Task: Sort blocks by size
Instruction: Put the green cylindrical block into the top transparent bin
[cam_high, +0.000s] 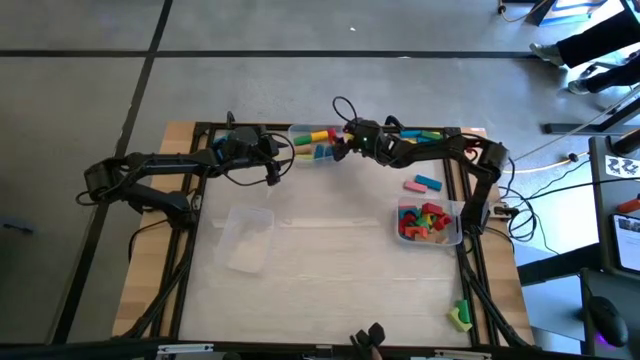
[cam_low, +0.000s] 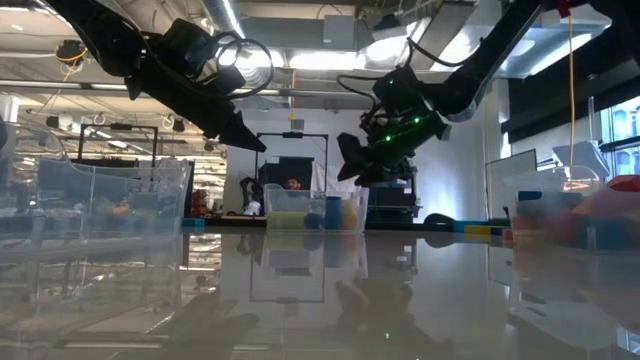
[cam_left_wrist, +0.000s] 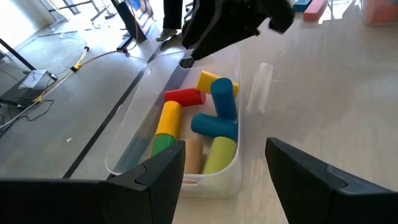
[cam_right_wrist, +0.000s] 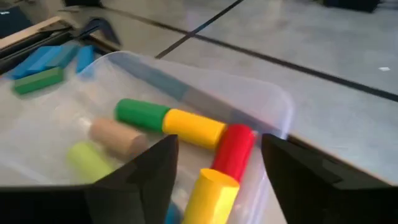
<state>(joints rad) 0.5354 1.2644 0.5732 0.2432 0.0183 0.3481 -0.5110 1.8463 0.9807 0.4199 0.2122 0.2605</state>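
Note:
A clear bin (cam_high: 312, 143) at the table's far middle holds several cylinder blocks: red (cam_right_wrist: 235, 149), green (cam_right_wrist: 142, 113), blue (cam_left_wrist: 222, 99), tan and pale green. My right gripper (cam_right_wrist: 217, 168) hovers open over the bin's right end. A yellow cylinder (cam_right_wrist: 210, 190) lies between its fingers with a gap on each side, resting on the other blocks. My left gripper (cam_left_wrist: 224, 180) stands open at the bin's left end, well above the table, with nothing between its fingers.
A second clear bin (cam_high: 455, 225) at the right holds several mixed blocks. A third, bare bin (cam_high: 247, 238) lies left of centre. Loose pink and blue blocks (cam_high: 422, 183) lie between the bins, bars (cam_high: 428, 134) along the far edge, and a green-yellow block (cam_high: 459, 315) near right.

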